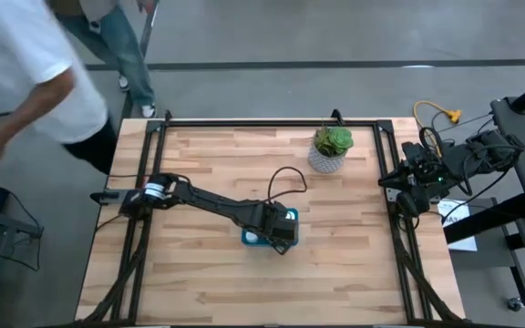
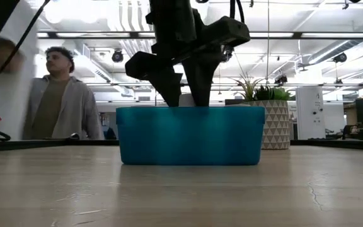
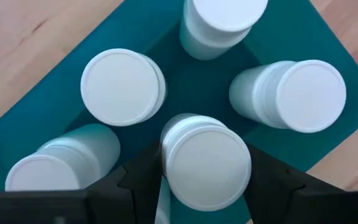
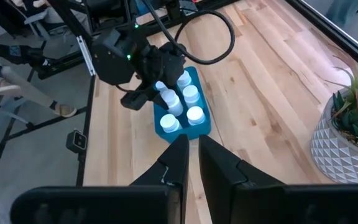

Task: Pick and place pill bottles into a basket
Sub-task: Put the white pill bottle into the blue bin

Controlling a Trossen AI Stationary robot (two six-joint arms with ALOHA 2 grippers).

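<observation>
The teal basket (image 1: 252, 239) stands near the middle of the table, and several white pill bottles stand upright in it (image 3: 122, 87) (image 4: 195, 116). My left gripper (image 3: 207, 171) reaches down into the basket from above, part open around one more pill bottle (image 3: 209, 163). In the low view its two dark fingers (image 2: 169, 85) dip behind the basket's near wall (image 2: 190, 135), which hides the bottles except the top of the one between the fingers. My right gripper (image 4: 191, 155) is shut on nothing; it hangs raised over the table's right edge (image 1: 417, 178). My left gripper has the pill bottle between its two open fingers, one on each side of the white cap (image 3: 166, 163). The fingers come steeply from above, pointing down. The bottle stands upright inside the basket among the others; whether its bottom rests on the floor is hidden.
A white patterned pot with a green plant (image 1: 330, 150) stands at the table's far side, right of the middle. Bare wood lies all around the basket. A person (image 1: 35, 73) stands beyond the far left corner; another person (image 2: 58, 101) shows behind the table.
</observation>
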